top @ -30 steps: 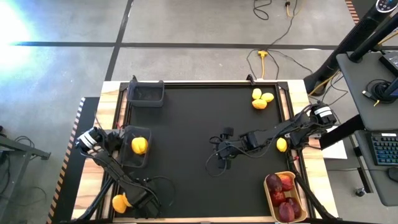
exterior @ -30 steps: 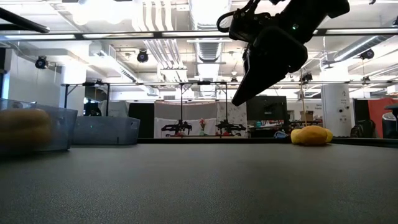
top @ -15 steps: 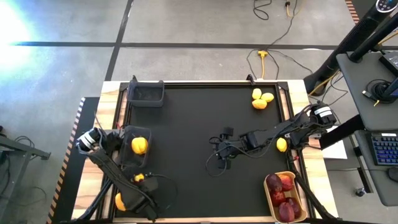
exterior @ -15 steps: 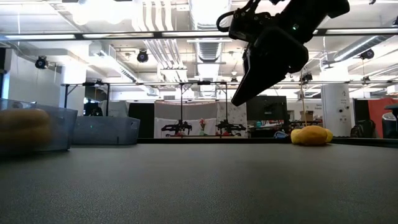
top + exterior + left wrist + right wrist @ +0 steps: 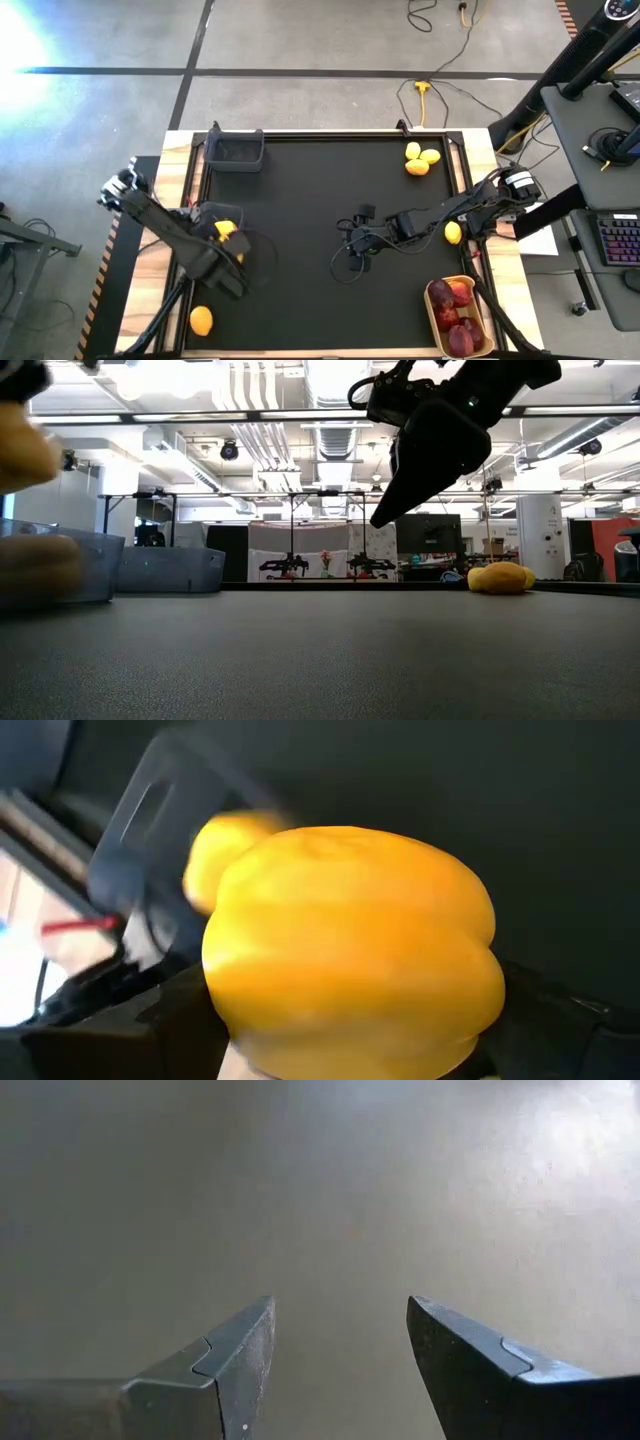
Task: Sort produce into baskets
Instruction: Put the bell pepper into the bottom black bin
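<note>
One yellow pepper (image 5: pixel 350 950) gripped by left gripper (image 5: pixel 340 1055) near see-through bin (image 5: pixel 204 212); smooth, hollow, grip gently mid-body. Right gripper (image 5: pixel 340 1370) open, idle.

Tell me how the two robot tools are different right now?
The left tool is shut on a yellow pepper, carrying it near a see-through bin; the right tool is open and holds nothing. The left is by the table's left side; the right hangs over the middle. Both are dark with two fingers.
</note>
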You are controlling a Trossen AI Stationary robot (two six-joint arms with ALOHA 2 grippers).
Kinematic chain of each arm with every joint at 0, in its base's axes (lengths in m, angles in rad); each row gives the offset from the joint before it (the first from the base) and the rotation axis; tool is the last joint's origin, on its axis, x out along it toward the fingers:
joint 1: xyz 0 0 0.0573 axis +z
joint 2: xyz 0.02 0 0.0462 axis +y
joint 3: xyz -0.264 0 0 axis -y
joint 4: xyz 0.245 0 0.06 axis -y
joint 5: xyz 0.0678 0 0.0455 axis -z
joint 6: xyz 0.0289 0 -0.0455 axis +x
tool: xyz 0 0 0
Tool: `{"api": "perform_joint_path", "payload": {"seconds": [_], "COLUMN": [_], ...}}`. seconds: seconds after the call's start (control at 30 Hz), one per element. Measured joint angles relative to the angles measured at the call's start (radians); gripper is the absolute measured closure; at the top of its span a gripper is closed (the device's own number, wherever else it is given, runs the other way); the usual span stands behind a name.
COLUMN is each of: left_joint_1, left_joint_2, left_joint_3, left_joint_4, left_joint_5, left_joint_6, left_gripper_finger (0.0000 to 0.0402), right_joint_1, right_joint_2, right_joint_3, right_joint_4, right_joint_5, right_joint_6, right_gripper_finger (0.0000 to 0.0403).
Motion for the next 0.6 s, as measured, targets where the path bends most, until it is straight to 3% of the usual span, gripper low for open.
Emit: {"api": "perform_joint_path", "payload": {"seconds": [0.13, 0.3, 0.4, 0.6], "left_joint_1": [0.016, 0.017, 0.017, 0.016], "left_joint_2": [-0.099, -0.167, -0.173, -0.142], "left_joint_3": [-0.156, -0.314, -0.371, -0.420], "left_joint_4": [-0.001, 0.023, 0.058, 0.075], "left_joint_5": [0.102, 0.153, 0.154, 0.157], "left_joint_6": [-0.002, -0.063, -0.076, 0.041], "left_gripper_finger": [0.0065, 0.0056, 0.0054, 0.0053], "right_joint_1": [0.000, 0.000, 0.000, 0.000], "right_joint_2": [0.000, 0.000, 0.000, 0.000], "right_joint_3": [0.000, 0.000, 0.000, 0.000], "right_joint_4": [-0.001, 0.000, 0.000, -0.001], "right_joint_5": [0.000, 0.000, 0.000, 0.000], "right_joint_6": [-0.004, -0.011, -0.010, -0.009], "right_gripper_finger": [0.0181, 0.0181, 0.0181, 0.0181]}}
